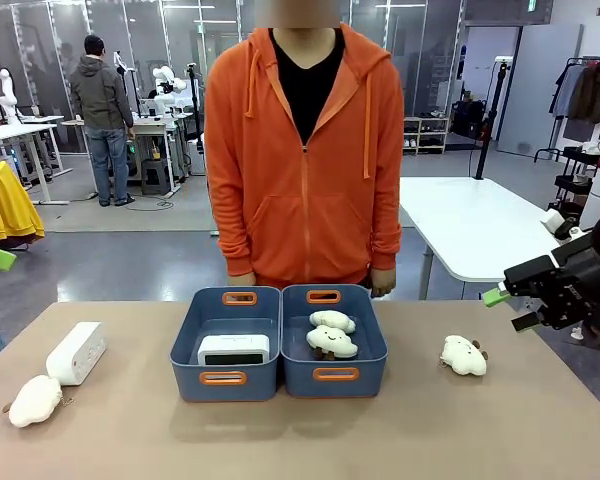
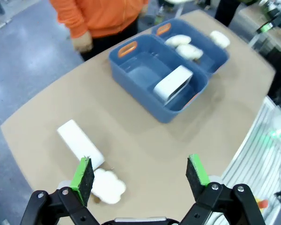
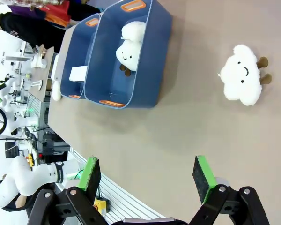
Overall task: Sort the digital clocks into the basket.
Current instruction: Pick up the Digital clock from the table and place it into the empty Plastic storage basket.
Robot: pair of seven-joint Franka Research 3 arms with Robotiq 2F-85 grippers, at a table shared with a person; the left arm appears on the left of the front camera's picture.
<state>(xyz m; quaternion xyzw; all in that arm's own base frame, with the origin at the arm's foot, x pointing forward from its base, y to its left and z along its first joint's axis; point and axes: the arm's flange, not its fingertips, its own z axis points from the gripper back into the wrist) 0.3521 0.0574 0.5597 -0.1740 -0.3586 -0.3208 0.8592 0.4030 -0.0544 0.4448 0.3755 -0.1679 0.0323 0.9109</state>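
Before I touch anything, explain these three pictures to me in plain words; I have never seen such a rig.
This is a robot with two white arms at a brown table; a person in an orange hoodie stands opposite. The front picture looks across the table from between the arms. The other two come from cameras on the wrists, looking along each arm's black two-finger claw with green pads: the left gripper and the right gripper. Both are open and hold nothing. Two blue-grey plastic tubs sit side by side: the left basket holds one white box-shaped digital clock, the right tub two white plush clouds. On the bare table lie a long white box, a plush cloud beside it and another plush cloud on the right.
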